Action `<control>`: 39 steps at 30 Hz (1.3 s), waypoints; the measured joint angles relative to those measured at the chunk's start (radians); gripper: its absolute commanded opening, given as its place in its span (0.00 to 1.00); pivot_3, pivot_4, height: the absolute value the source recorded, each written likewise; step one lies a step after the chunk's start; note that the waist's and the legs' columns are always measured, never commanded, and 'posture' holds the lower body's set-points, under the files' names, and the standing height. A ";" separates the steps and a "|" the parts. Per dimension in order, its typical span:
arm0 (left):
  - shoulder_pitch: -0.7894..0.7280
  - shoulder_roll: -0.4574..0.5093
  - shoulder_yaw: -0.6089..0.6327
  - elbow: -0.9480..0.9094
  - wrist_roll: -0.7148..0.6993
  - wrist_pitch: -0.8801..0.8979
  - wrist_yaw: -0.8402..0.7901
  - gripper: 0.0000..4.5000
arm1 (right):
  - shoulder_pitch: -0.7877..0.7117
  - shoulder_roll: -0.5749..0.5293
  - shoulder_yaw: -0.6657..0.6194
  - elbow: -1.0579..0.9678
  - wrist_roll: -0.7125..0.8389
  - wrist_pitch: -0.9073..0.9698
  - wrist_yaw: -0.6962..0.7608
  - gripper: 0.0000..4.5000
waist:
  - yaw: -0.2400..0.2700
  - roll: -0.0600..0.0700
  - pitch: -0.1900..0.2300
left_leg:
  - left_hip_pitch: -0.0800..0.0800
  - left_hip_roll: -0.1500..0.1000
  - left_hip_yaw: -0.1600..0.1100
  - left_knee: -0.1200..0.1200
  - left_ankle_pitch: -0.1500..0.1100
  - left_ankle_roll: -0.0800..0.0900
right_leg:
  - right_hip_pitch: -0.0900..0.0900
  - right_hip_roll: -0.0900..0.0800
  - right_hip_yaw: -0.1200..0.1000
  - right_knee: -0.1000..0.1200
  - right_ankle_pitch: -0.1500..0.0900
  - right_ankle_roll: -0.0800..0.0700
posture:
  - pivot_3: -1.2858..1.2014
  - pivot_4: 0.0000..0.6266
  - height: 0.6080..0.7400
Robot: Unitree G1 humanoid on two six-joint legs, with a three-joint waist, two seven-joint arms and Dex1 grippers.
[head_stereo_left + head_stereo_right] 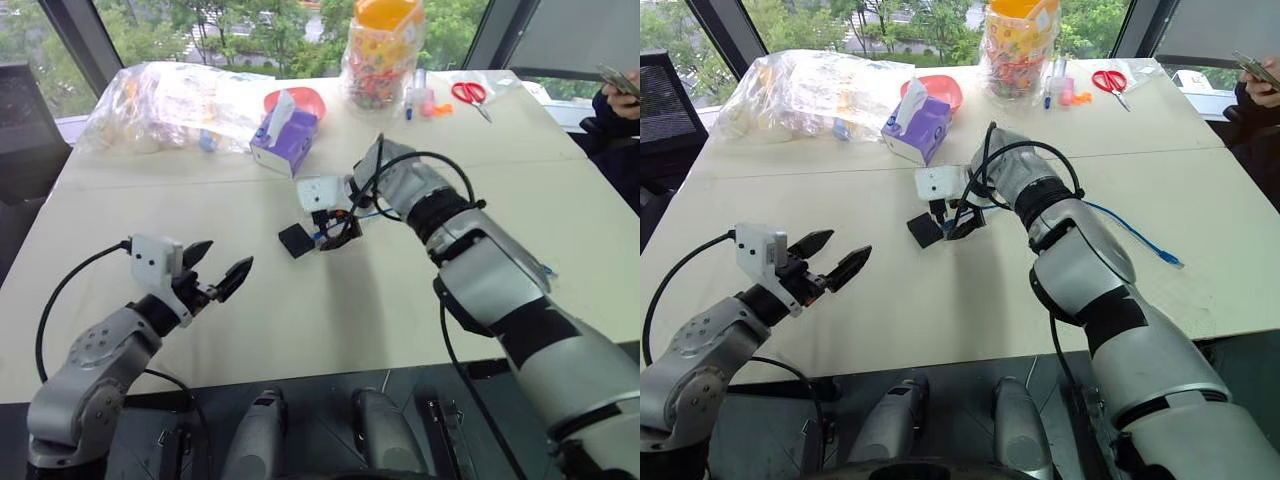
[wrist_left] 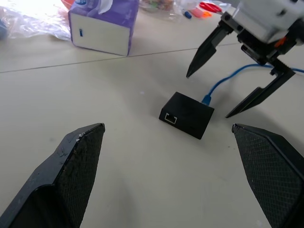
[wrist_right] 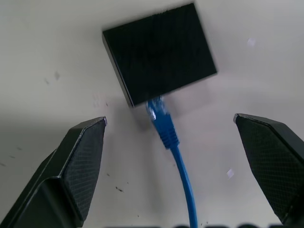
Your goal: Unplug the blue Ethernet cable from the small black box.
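While the cable sits plugged in: both grippers stand spread wide, holding nothing.

Left eye view, right gripper (image 1: 338, 232): angled down over the small black box (image 1: 296, 240), fingers parted, tips just above the table (image 1: 300, 330); the box lies just beside the tips, on the robot's left of them.

Left eye view, left gripper (image 1: 222, 268): fingers spread, hovering over the table's near edge, well apart from the box, which lies ahead of it and to its right.

Right eye view, cable: the blue Ethernet cable (image 1: 1135, 236) trails from under the right forearm across the table, on the arm's right, ending in a small plug near the table edge.

Right eye view, beyond the right gripper: a purple tissue box (image 1: 919, 128), a red bowl (image 1: 940, 88), a clear plastic bag (image 1: 805, 90), a jar of sweets (image 1: 1018, 45) and red scissors (image 1: 1108, 86); a person's hand (image 1: 1265, 92) at the far right edge.

Left wrist view: the box lies between and ahead of the parted left fingers (image 2: 71, 175), an empty port facing them; the cable enters its far side, where the right gripper's fingers straddle the cord without touching it.

Right wrist view: the box sits just ahead of the open fingers (image 3: 78, 161); the cable's blue plug (image 3: 159, 116) is seated in the side facing them, the cord running back midway between the fingers.
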 measured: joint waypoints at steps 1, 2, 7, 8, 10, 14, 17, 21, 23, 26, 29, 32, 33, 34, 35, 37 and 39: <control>0.008 -0.004 0.001 -0.011 0.000 0.000 0.006 0.99 | -0.005 0.006 0.000 0.012 -0.016 -0.013 -0.012 1.00 | 0.000 0.000 0.000 | 0.000 0.000 0.000 0.000 0.000 0.000 | 0.000 0.000 0.000 0.000 0.000 0.000 | 0.52 0.24 0.91; 0.013 -0.008 0.003 -0.022 -0.001 0.000 0.012 0.99 | -0.011 0.013 0.004 0.018 -0.037 -0.024 -0.028 1.00 | -0.001 0.000 0.000 | 0.001 0.000 0.000 0.000 0.000 0.000 | 0.000 0.000 0.000 0.001 0.000 0.000 | 0.52 0.24 0.91; 0.039 -0.017 0.024 -0.055 0.000 0.000 0.038 0.99 | -0.027 0.047 0.003 0.047 -0.111 -0.040 -0.077 1.00 | -0.004 0.000 0.000 | 0.010 0.000 0.000 -0.002 0.000 0.000 | 0.004 0.000 0.001 0.007 -0.001 -0.001 | 0.52 0.24 0.91; 0.040 -0.019 0.024 -0.056 0.000 0.000 0.041 1.00 | -0.029 0.050 -0.001 0.051 -0.118 -0.040 -0.079 0.94 | -0.004 0.000 0.000 | 0.010 0.000 0.000 -0.002 -0.001 -0.001 | 0.004 0.000 0.001 0.008 -0.001 -0.001 | 0.52 0.24 0.91; 0.042 -0.024 0.025 -0.061 0.000 0.000 0.049 1.00 | -0.029 0.058 -0.004 0.056 -0.129 -0.039 -0.075 0.81 | -0.006 0.000 0.000 | 0.010 0.000 0.000 -0.002 -0.001 -0.002 | 0.004 0.000 0.001 0.008 -0.001 -0.001 | 0.52 0.24 0.91; 0.068 -0.027 0.033 -0.088 0.000 0.000 0.066 1.00 | -0.030 0.093 -0.010 0.067 -0.149 -0.026 -0.067 0.36 | -0.023 0.000 0.000 | 0.010 0.000 0.000 -0.002 0.000 0.000 | 0.004 0.000 0.001 0.009 -0.002 -0.002 | 0.52 0.24 0.91; 0.080 -0.030 0.035 -0.097 0.001 -0.006 0.076 1.00 | -0.030 0.112 -0.021 0.075 -0.158 -0.006 -0.059 0.01 | -0.026 0.000 0.000 | 0.011 0.001 -0.001 -0.003 0.000 0.000 | 0.003 0.002 0.001 0.010 -0.002 -0.002 | 0.52 0.24 0.91; 0.086 -0.032 0.053 -0.101 0.002 -0.015 0.085 1.00 | -0.034 0.126 -0.028 0.075 -0.173 0.012 -0.060 0.01 | -0.026 0.000 0.000 | 0.011 0.002 -0.001 -0.003 0.000 0.000 | 0.003 0.002 0.001 0.010 -0.002 -0.003 | 0.52 0.24 0.91; 0.088 -0.032 0.063 -0.101 0.001 -0.015 0.086 1.00 | -0.034 0.126 -0.040 0.076 -0.176 0.014 -0.061 0.01 | -0.026 0.000 0.000 | 0.011 0.002 -0.001 -0.003 0.000 0.000 | 0.003 0.002 0.001 0.010 -0.002 -0.003 | 0.52 0.24 0.91; 0.078 -0.026 0.063 -0.101 0.000 -0.013 0.085 1.00 | -0.026 0.113 -0.064 0.074 -0.172 -0.039 -0.103 0.01 | -0.025 0.000 0.000 | 0.010 0.002 -0.001 -0.003 0.000 0.000 | 0.002 0.002 0.001 0.010 -0.002 -0.003 | 0.52 0.24 0.91; 0.041 -0.011 0.069 -0.095 -0.007 -0.007 0.084 1.00 | -0.007 0.060 -0.097 0.044 -0.160 -0.154 -0.171 0.01 | -0.019 0.000 0.000 | 0.010 0.002 -0.001 -0.003 0.000 0.000 | 0.002 0.002 0.001 0.009 -0.002 -0.003 | 0.52 0.24 0.91; -0.022 -0.010 0.071 -0.073 -0.037 0.010 0.084 1.00 | 0.046 -0.015 -0.152 -0.033 -0.129 -0.269 -0.259 0.01 | -0.017 0.000 0.000 | 0.010 0.002 -0.001 -0.003 0.000 0.000 | 0.003 0.002 0.001 0.008 -0.002 -0.002 | 0.52 0.24 0.91; -0.037 -0.010 0.069 -0.065 -0.044 0.017 0.084 1.00 | 0.076 -0.038 -0.168 -0.069 -0.118 -0.299 -0.279 0.01 | -0.019 0.000 0.000 | 0.010 0.002 -0.001 -0.003 0.000 0.000 | 0.003 0.002 0.001 0.008 -0.002 -0.002 | 0.52 0.24 0.91; -0.060 -0.009 0.061 -0.049 -0.048 0.028 0.082 1.00 | 0.127 -0.071 -0.183 -0.133 -0.109 -0.334 -0.310 0.01 | -0.019 0.000 0.000 | 0.010 0.002 -0.001 -0.003 0.001 0.000 | 0.003 0.002 0.001 0.009 -0.003 -0.002 | 0.52 0.24 0.91; -0.075 -0.007 0.056 -0.036 -0.051 0.037 0.081 1.00 | 0.172 -0.094 -0.192 -0.186 -0.107 -0.358 -0.340 0.01 | -0.018 0.000 0.000 | 0.010 0.002 -0.001 -0.003 0.001 0.000 | 0.003 0.002 0.001 0.009 -0.003 -0.001 | 0.52 0.24 0.91; -0.107 -0.003 0.044 -0.013 -0.058 0.052 0.076 1.00 | 0.271 -0.140 -0.197 -0.297 -0.114 -0.388 -0.401 0.01 | -0.019 0.000 0.000 | 0.010 0.002 -0.001 -0.004 0.001 0.000 | 0.003 0.002 0.001 0.009 -0.003 -0.001 | 0.52 0.24 0.91; -0.168 -0.005 0.021 0.023 -0.076 0.065 0.069 1.00 | 0.403 -0.185 -0.225 -0.468 -0.131 -0.413 -0.508 0.01 | -0.016 0.000 0.000 | 0.010 0.002 -0.001 -0.003 0.001 0.000 | 0.003 0.002 0.002 0.010 -0.003 -0.001 | 0.52 0.24 0.91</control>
